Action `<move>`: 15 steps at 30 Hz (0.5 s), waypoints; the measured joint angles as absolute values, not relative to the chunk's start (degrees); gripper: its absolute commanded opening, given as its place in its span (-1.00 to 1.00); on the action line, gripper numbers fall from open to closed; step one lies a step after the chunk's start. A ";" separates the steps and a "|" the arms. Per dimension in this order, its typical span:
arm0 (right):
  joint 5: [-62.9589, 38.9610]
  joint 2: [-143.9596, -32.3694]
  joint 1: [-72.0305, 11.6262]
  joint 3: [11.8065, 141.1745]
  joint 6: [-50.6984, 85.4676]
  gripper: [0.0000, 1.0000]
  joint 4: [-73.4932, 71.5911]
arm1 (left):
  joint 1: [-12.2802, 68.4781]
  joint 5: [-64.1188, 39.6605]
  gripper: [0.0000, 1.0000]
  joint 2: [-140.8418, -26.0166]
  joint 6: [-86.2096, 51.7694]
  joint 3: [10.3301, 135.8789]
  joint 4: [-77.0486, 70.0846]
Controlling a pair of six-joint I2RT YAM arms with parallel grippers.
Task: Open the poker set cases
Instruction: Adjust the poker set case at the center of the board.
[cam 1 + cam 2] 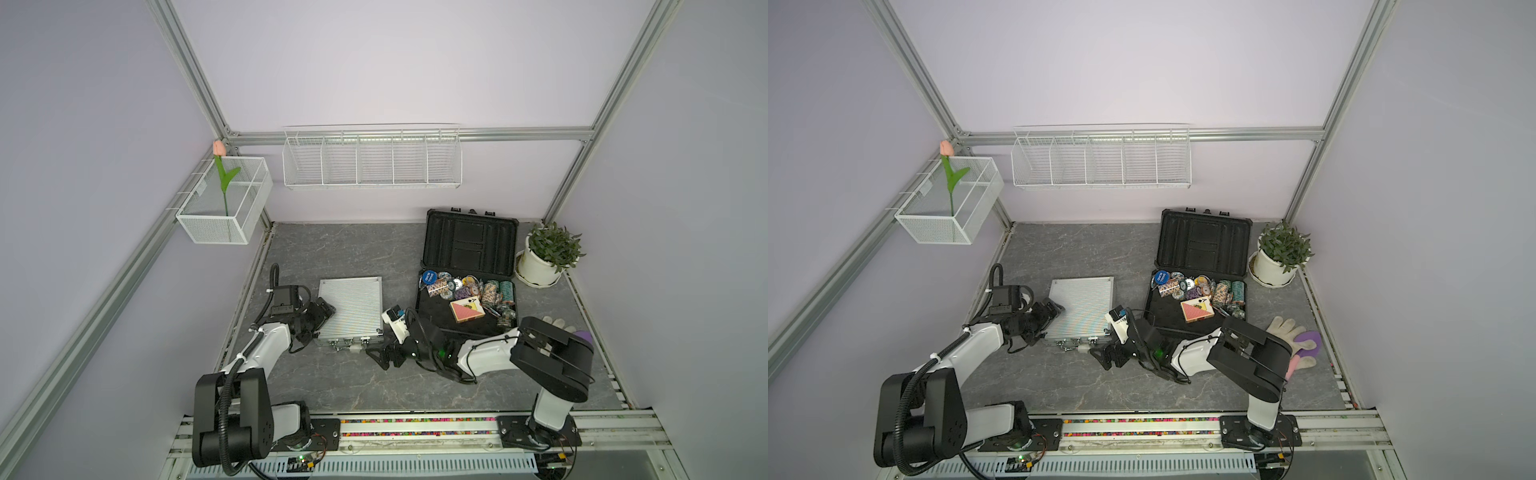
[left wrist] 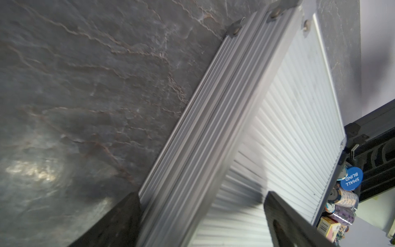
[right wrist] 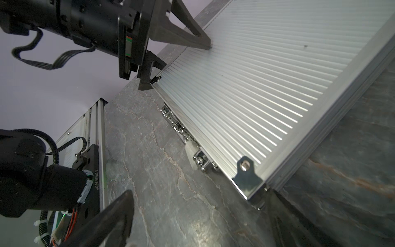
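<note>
The silver case lies shut and flat on the bench, left of centre. The black case stands open at the back right, with chips inside. The right wrist view shows the chrome latches along the silver case's front edge. It also shows the left pincer with jaws apart, one finger on the ribbed lid and the other by the side wall. The right pincer is spread wide and empty, just beside the front right corner. A top view shows a glove near the bench's right edge.
</note>
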State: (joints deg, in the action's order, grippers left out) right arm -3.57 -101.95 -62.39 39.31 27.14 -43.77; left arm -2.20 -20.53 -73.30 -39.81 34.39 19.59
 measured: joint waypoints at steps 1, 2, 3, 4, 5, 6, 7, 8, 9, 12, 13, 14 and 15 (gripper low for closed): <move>-2.70 -101.47 -62.83 39.13 27.05 0.94 -44.01 | -2.20 -20.71 0.85 -73.30 -39.81 34.39 19.59; -1.78 -101.01 -63.31 39.03 26.96 0.93 -44.03 | -2.20 -20.80 0.85 -73.30 -39.83 34.39 19.57; -1.02 -100.75 -63.68 38.98 26.92 0.92 -44.03 | -2.20 -20.84 0.85 -73.30 -39.83 34.39 19.57; -0.08 -100.55 -64.12 38.98 26.79 0.91 -44.01 | -2.20 -20.84 0.85 -73.30 -39.83 34.39 19.55; 0.82 -100.51 -64.60 38.98 26.52 0.90 -44.01 | -2.20 -20.84 0.85 -73.30 -39.81 34.39 19.55; 1.56 -100.51 -65.01 38.98 26.26 0.89 -44.01 | -2.20 -20.84 0.84 -73.30 -39.81 34.39 19.51; 2.24 -100.53 -65.43 38.98 26.06 0.87 -44.01 | -2.22 -20.84 0.84 -73.38 -39.79 34.39 19.44; 2.81 -100.64 -65.76 38.98 25.87 0.86 -44.03 | -2.24 -20.86 0.84 -73.49 -39.79 34.39 19.27; 3.29 -100.90 -65.95 38.98 25.69 0.84 -44.25 | -2.24 -20.88 0.84 -73.63 -39.77 34.39 19.11; 4.64 -102.87 -66.11 39.00 25.47 0.80 -45.87 | -2.26 -21.15 0.84 -74.24 -39.68 34.41 18.26; 4.97 -103.77 -66.13 39.00 25.43 0.79 -46.74 | -2.31 -21.23 0.84 -74.43 -39.55 34.41 17.91; 5.28 -104.53 -66.15 39.03 25.43 0.78 -47.46 | -2.35 -21.26 0.84 -74.59 -39.38 34.41 17.45; 5.41 -105.27 -66.11 39.05 25.45 0.77 -48.03 | -2.39 -21.32 0.84 -74.67 -39.33 34.41 17.23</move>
